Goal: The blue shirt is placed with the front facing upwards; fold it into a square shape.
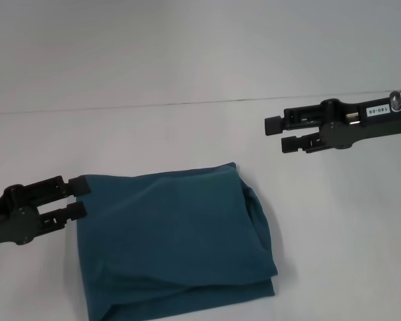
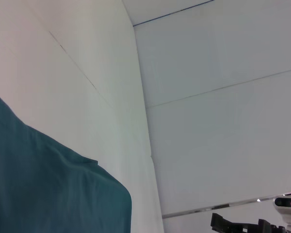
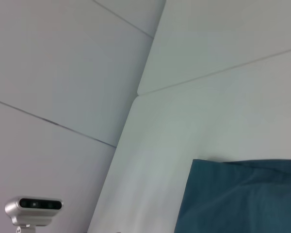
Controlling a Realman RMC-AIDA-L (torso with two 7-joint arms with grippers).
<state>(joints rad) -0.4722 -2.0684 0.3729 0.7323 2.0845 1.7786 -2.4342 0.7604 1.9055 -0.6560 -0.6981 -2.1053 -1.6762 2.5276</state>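
- Blue shirt (image 1: 174,244): lies folded on the white surface (image 1: 187,134), roughly a square bundle w/ several layers stacked; sits at about 6 o'clock in the head view, running off the near edge of that view.
- Folded edges: rounded, bulging fold along the 3 o'clock side; layered hems show at the 5 o'clock corner. No lettering or collar on show, only plain teal cloth.
- Left tool (image 1: 79,196): at 9 o'clock of the shirt, well above the surface, fingers pointing toward 3 o'clock. Jaws open, w/ a wide gap; tips right at the shirt's 10 o'clock corner. Upper fingertip hovers above the cloth edge; no cloth is pinched.
- Right tool (image 1: 282,134): at about 1–2 o'clock of the shirt, well apart from it, above the bare surface, fingers pointing toward 9 o'clock. Jaws fully open, wide gap, nothing held.
- Left wrist view: shirt corner (image 2: 48,184) on the surface, right tool (image 2: 233,224) far off.
- Right wrist view: straight shirt edge (image 3: 242,199) on the pale surface.
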